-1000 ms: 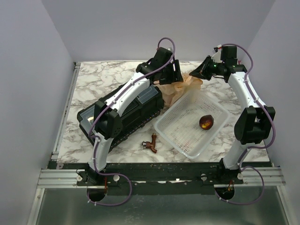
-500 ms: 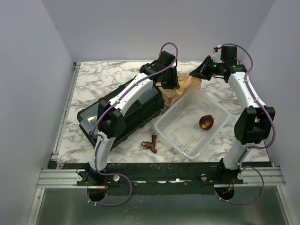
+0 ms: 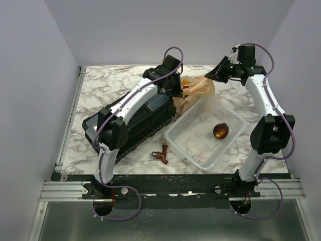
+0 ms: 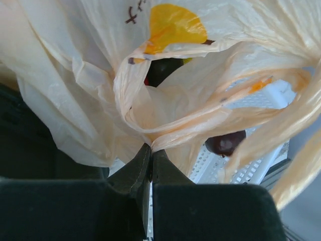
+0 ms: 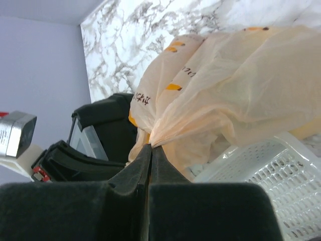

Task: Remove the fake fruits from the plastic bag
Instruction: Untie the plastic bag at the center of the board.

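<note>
The left hand [image 4: 150, 150] was clenched on a twisted fold of the plastic bag [image 4: 70, 75]. A second before, its fingers stood apart above the bag; half a second before, they were closing. The right hand [image 5: 150, 148] was clenched on another gathered fold, as in both earlier frames, though it sat slightly higher and farther back than before.

The bag was pulled up between the two hands at the far corner of the white basket [image 3: 176, 134], its lower part draped over the basket's far rim and against the black case [image 3: 135, 118]. Earlier it lay lower and more crumpled. Yellow print on the bag faced the top camera, which was not seen before.

Through the bag's mouth in the left wrist view, one dark fake fruit [image 4: 163, 70] sat inside with a sliver of red beside it. Other fruits could not be made out.

The maroon fruit [image 3: 220, 131] lay in the basket, unmoved. A small brown object [image 3: 161, 153] lay on the marble surface [image 3: 110, 85] in front of the case, unmoved.
</note>
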### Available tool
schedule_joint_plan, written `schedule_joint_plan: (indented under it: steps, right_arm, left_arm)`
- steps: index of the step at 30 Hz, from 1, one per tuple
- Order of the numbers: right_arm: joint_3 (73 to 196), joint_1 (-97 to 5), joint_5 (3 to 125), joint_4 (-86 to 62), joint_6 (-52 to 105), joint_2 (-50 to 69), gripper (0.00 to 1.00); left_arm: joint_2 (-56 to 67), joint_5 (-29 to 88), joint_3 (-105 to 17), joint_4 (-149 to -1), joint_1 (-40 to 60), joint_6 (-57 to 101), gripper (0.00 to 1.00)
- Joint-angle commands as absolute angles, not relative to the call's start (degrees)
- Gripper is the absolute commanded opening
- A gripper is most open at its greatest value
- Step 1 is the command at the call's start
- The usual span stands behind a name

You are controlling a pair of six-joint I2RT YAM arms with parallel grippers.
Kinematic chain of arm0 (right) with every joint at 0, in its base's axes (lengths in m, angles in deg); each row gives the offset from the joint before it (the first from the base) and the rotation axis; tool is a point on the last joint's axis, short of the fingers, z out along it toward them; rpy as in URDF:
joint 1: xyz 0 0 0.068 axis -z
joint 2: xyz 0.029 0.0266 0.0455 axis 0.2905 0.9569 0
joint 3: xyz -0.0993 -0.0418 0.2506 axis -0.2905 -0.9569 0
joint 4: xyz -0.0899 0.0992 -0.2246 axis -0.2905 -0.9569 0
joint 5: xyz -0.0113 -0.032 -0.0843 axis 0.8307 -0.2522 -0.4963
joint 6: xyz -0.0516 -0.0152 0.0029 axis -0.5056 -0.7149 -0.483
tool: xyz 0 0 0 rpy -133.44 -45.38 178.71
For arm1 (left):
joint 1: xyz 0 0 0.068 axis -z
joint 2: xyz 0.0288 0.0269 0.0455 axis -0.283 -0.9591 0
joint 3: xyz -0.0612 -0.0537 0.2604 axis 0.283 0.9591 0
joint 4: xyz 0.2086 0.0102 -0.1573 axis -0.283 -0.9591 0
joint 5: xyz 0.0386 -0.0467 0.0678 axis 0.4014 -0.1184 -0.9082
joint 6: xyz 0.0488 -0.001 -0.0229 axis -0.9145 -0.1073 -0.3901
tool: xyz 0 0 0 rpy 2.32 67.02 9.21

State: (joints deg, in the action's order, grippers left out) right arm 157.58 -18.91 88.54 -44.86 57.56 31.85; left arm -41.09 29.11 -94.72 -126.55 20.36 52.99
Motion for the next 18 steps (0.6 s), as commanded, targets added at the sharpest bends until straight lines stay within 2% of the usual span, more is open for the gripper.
schedule_joint_plan:
  steps: [1,7,12,18]
  right_arm:
    - [162.9,-18.7,82.5,-50.1,58.4,34.7,0.01]
    - [172.1,-18.7,80.0,-58.3,56.2,40.9,0.03]
    - [176.8,-18.7,80.0,-61.0,51.9,40.8,0.36]
    - [174.7,-18.8,80.7,-60.9,48.9,34.4,0.71]
  left_arm:
    - [-35.2,28.3,-91.2,-126.8,19.5,54.4,0.00]
    - [-33.5,28.6,-89.5,-127.0,18.8,54.1,0.00]
    - [-32.9,29.7,-89.2,-126.6,18.6,54.3,0.00]
    - [-32.7,31.5,-88.8,-126.0,18.5,55.5,0.00]
